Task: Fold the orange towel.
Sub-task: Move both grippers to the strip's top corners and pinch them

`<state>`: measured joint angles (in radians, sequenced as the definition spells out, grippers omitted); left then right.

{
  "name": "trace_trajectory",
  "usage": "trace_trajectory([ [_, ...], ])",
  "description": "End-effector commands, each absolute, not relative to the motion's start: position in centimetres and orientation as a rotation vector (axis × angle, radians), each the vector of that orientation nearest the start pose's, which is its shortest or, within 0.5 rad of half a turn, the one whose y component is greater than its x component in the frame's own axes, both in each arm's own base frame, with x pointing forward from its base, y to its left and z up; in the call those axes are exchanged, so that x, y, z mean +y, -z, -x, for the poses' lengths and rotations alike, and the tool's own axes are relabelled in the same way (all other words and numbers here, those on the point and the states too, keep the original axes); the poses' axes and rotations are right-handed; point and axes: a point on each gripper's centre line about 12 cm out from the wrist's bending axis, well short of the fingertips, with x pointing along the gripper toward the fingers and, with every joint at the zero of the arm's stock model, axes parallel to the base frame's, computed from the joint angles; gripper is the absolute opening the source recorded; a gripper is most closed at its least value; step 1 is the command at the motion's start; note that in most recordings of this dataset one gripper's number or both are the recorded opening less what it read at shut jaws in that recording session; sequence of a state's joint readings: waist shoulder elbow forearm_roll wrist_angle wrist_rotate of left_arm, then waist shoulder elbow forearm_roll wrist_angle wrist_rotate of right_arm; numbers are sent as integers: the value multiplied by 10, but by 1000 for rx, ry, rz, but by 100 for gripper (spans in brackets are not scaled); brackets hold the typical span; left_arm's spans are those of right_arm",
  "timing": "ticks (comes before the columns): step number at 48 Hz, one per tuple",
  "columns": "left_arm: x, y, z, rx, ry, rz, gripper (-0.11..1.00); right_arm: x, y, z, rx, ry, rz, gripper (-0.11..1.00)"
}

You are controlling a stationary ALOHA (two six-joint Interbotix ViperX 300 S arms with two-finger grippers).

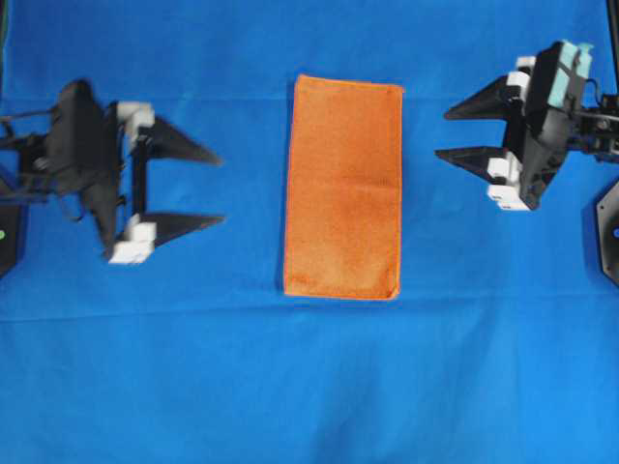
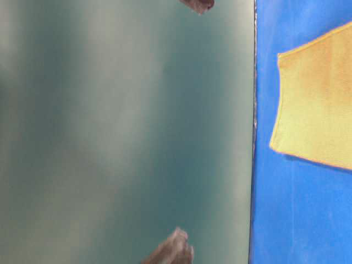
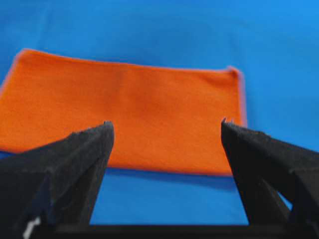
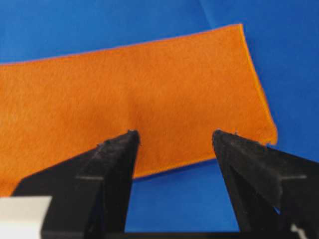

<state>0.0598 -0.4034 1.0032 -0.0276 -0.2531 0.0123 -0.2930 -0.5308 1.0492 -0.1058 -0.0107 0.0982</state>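
I see the orange towel lying flat in the middle of the blue sheet that covers the tabletop, as a tall rectangle in the overhead view. My left claw sits to its left, spread wide and holding nothing, tips aimed at the towel's long edge but apart from it. My right claw faces it from the other side, also spread and empty, near the towel's upper half.

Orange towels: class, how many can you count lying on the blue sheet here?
1. The orange towel lies at the middle of the blue sheet, between the two open grippers, as a tall rectangle. Nothing appears hidden.
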Motion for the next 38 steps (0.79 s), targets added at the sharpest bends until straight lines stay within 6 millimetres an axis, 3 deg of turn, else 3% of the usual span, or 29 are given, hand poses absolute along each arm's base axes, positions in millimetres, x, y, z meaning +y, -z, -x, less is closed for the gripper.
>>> trace_trajectory([
  [1, 40, -223, -315, 330, -132, 29, 83, -91, -214, -260, 493, 323, -72, 63],
  [12, 97, -196, -353, 418, -264, 25, 83, -132, -184, -281, 615, 406, -83, 63],
  [22, 129, -160, -382, 495, -312, 29, 83, -164, -148, -291, 702, 454, -101, 63],
  [38, 173, -105, -395, 570, -394, 67, 81, -183, -107, -305, 741, 464, -131, 63],
])
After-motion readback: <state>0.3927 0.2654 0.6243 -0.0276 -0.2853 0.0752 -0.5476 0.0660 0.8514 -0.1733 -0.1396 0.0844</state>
